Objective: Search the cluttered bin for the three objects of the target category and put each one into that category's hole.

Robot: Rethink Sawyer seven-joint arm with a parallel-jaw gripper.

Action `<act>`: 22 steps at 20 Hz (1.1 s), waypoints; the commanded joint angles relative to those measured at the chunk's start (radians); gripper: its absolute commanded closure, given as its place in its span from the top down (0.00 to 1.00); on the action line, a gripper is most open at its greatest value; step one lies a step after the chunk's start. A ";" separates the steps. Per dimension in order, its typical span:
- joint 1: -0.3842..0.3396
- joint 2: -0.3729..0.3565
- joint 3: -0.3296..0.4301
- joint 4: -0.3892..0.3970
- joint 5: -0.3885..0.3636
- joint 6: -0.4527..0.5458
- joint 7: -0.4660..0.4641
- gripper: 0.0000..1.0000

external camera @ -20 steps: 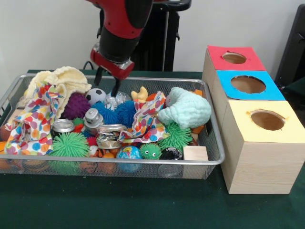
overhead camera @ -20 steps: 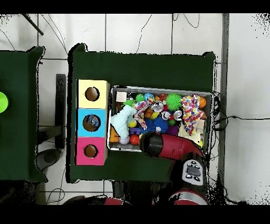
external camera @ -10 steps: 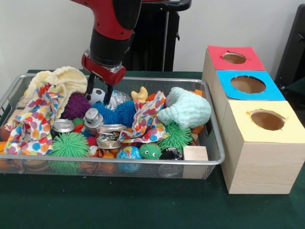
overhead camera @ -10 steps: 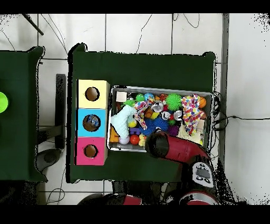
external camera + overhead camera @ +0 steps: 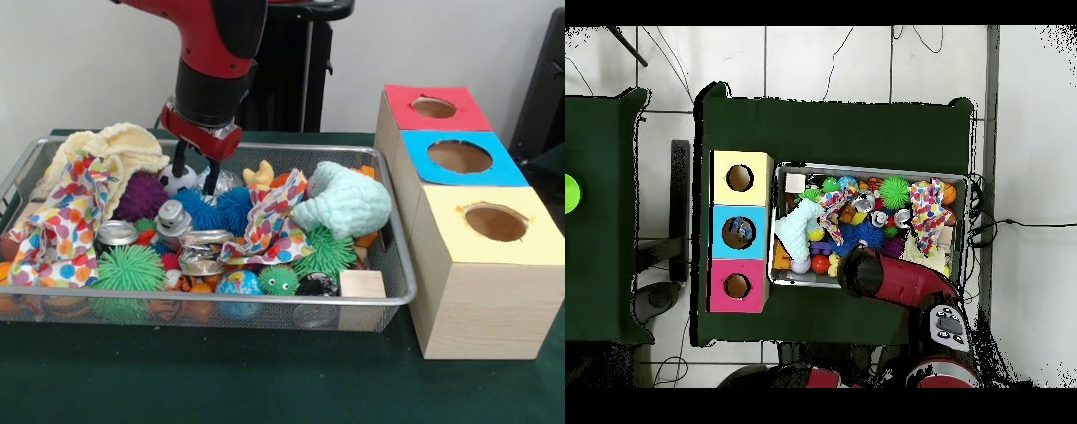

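gripper (image 5: 196, 173): hanging fingers spread, not pinching anything, over the back of the bin (image 5: 402, 296)
right under it: soccer ball (image 5: 177, 177) and something crinkly and clear (image 5: 218, 183), poking out between blue spiky balls (image 5: 221, 210)
hole (image 5: 459, 156): sitting in the blue-topped box, well off to the side

In the front view the bin (image 5: 388, 296) sits on the table (image 5: 221, 380), with 3 boxes (image 5: 477, 274) in a row just to its right, running from near to far. The hole (image 5: 460, 156) is in the middle box's top. Inside the bin, a patterned cloth (image 5: 62, 225) lies at the left, a knitted toy (image 5: 349, 201) at the right, 2 cans (image 5: 199, 249) between them. The gripper (image 5: 195, 175) hangs over the bin's far side, above a small ball (image 5: 177, 179).
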 commanded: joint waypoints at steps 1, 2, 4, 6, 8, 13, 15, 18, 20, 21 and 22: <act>-0.034 0.030 0.141 0.016 0.057 0.085 0.091 1.00; -0.034 0.036 0.143 0.012 0.060 0.086 0.092 1.00; -0.042 0.048 0.154 0.012 0.063 0.076 0.091 1.00; -0.044 0.055 0.157 0.013 0.064 0.073 0.093 1.00; -0.043 0.061 0.156 0.018 0.064 0.070 0.097 1.00; -0.040 0.089 0.165 0.026 0.072 0.052 0.114 1.00; -0.036 0.091 0.164 0.031 0.076 0.068 0.114 1.00; -0.022 0.113 0.147 -0.003 0.084 0.153 0.098 1.00; 0.004 0.138 0.119 -0.036 0.082 0.201 0.094 1.00; 0.018 0.150 0.105 -0.051 0.081 0.213 0.095 1.00; 0.023 0.156 0.099 -0.061 0.081 0.222 0.093 1.00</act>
